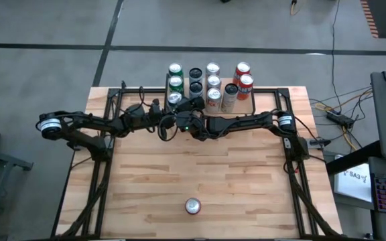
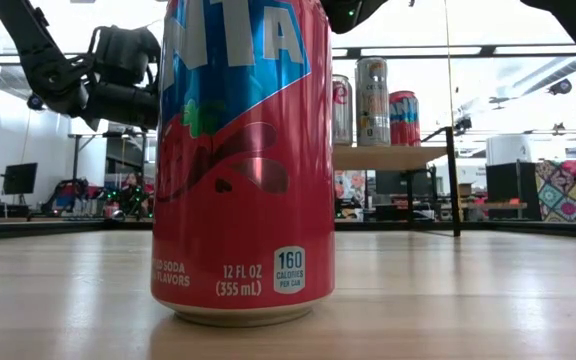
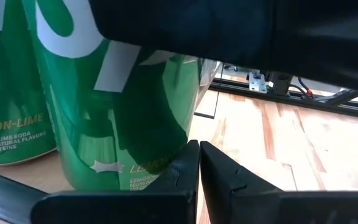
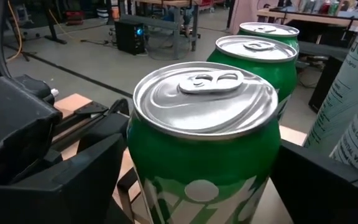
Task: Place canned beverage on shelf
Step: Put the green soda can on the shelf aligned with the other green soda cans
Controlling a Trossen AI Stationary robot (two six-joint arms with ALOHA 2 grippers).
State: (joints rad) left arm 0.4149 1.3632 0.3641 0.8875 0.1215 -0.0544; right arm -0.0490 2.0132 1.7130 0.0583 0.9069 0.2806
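A red beverage can [image 1: 193, 206] [image 2: 243, 160] stands upright on the table near its front edge, with no gripper near it. The shelf [image 1: 244, 106] [image 2: 388, 157] at the far edge carries several cans. Its front-left green can [image 4: 207, 143] [image 1: 173, 98] stands on the shelf top. My right gripper [image 4: 204, 186] [image 1: 181, 107] is open and level, with one finger on either side of this can just below its rim. My left gripper [image 3: 199, 155] [image 1: 168, 118] is shut, its tips beside the same can's lower wall [image 3: 135, 124]. My right gripper's fingers [image 4: 86, 180] stand close to the green can's two sides, coming level from the table's near side; whether they touch it I cannot tell. My left gripper's shut tips lie next to the can's lower wall [image 3: 166, 158]; whether they touch it I cannot tell.
Two more green cans [image 4: 253, 53] stand behind the front one. Black, white and red cans [image 1: 243, 77] fill the rest of the shelf. A tall pale can [image 4: 353, 93] stands just to the right. The two arms cross in front of the shelf. Bare wood lies between them and the red can.
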